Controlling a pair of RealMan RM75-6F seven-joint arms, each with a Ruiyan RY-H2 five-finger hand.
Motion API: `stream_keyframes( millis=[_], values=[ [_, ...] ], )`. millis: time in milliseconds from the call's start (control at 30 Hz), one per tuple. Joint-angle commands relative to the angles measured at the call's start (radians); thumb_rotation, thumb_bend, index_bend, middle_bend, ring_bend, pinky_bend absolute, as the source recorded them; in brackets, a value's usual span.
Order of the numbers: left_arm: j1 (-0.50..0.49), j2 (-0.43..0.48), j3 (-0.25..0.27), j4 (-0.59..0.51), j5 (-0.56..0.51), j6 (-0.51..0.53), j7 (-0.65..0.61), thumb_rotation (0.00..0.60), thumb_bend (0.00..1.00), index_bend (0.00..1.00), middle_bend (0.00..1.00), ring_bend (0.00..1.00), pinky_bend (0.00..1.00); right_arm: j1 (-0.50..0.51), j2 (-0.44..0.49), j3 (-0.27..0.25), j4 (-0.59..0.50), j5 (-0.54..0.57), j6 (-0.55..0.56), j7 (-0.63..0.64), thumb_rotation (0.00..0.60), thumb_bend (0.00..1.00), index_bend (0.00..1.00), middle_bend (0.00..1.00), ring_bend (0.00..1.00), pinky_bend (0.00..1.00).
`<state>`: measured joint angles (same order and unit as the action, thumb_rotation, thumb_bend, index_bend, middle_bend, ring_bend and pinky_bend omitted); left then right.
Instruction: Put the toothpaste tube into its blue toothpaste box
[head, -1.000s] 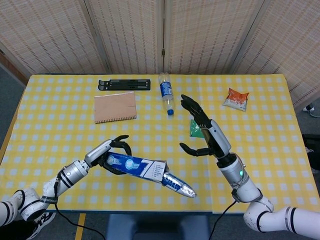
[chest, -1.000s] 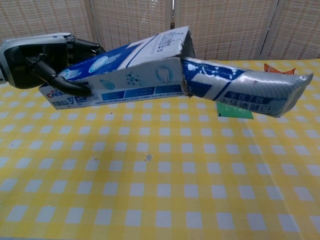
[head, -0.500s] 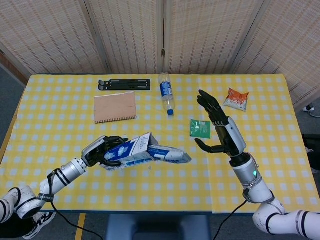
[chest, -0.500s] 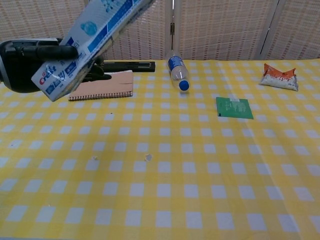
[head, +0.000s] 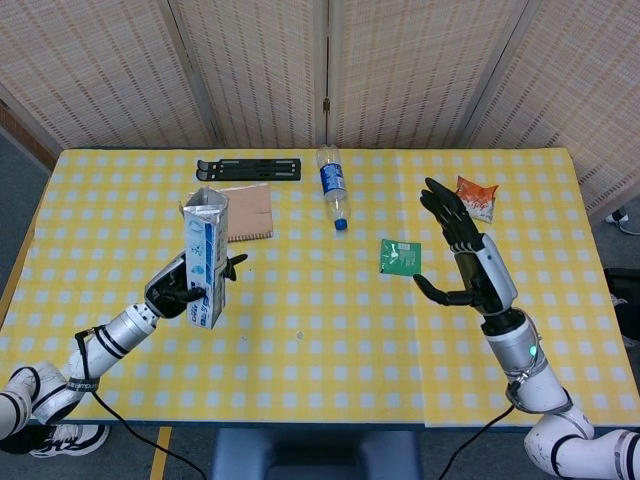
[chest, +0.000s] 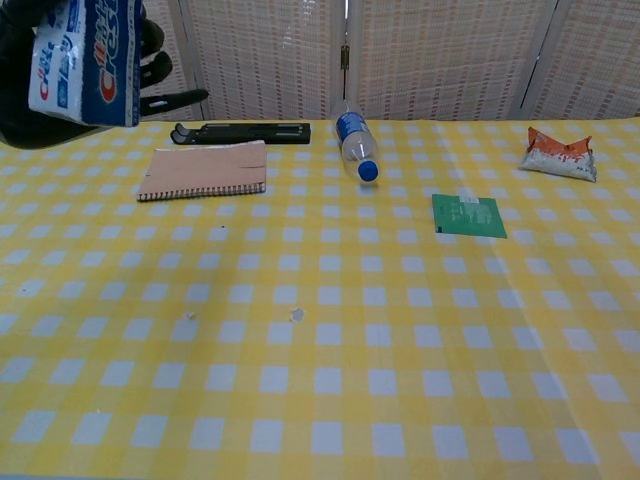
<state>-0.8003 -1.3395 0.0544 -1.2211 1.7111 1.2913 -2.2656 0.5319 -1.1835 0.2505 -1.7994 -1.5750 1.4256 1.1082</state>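
Observation:
My left hand (head: 178, 291) grips the blue toothpaste box (head: 205, 257) near its lower end and holds it upright above the table, its open flaps at the top. The chest view catches only the box's bottom end (chest: 85, 60) at the top left, with my left hand (chest: 150, 85) dark behind it. No part of the toothpaste tube shows outside the box in either view. My right hand (head: 468, 258) hovers over the right side of the table, fingers spread, holding nothing; only the head view shows it.
A tan notebook (head: 245, 211) and a black stand (head: 249, 169) lie at the back left. A water bottle (head: 332, 186) lies at the back centre. A green packet (head: 400, 257) sits beside my right hand, and an orange snack bag (head: 478, 197) lies at the back right.
The left hand swung the box from lying flat to upright, and the tube that stuck out of its mouth no longer shows. The right hand drew back to the right.

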Motion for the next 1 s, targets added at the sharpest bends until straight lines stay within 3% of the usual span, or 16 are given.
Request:
stream_keyframes(
  millis=[33, 333, 467, 767, 1000],
  values=[
    [0.005, -0.016, -0.004, 0.015, -0.002, 0.003, 0.024, 0.600, 0.15, 0.52, 0.58, 0.44, 0.06, -0.006, 0.009, 0.001, -0.008, -0.003, 0.005, -0.005, 0.600, 0.36, 0.00, 0.00, 0.00, 0.00],
    [0.010, -0.016, 0.015, 0.022, -0.004, -0.028, 0.183, 0.600, 0.15, 0.52, 0.58, 0.45, 0.06, -0.013, 0.015, -0.001, -0.007, -0.006, 0.006, 0.013, 0.600, 0.36, 0.00, 0.00, 0.00, 0.00],
    [0.026, -0.014, 0.050, 0.012, -0.017, -0.104, 0.428, 0.600, 0.15, 0.53, 0.58, 0.45, 0.06, -0.022, 0.029, 0.001, -0.003, -0.013, 0.019, 0.024, 0.600, 0.36, 0.00, 0.00, 0.00, 0.00],
    [0.058, -0.008, 0.070, 0.015, -0.068, -0.215, 0.930, 0.600, 0.15, 0.54, 0.58, 0.46, 0.06, -0.064, 0.088, -0.006, -0.010, -0.028, 0.060, 0.039, 0.600, 0.36, 0.00, 0.00, 0.00, 0.00],
    [0.089, 0.013, 0.072, 0.012, -0.104, -0.242, 1.089, 0.600, 0.15, 0.54, 0.59, 0.46, 0.06, -0.079, 0.105, -0.011, 0.002, -0.016, 0.059, 0.060, 0.600, 0.36, 0.00, 0.00, 0.00, 0.00]
  ],
)
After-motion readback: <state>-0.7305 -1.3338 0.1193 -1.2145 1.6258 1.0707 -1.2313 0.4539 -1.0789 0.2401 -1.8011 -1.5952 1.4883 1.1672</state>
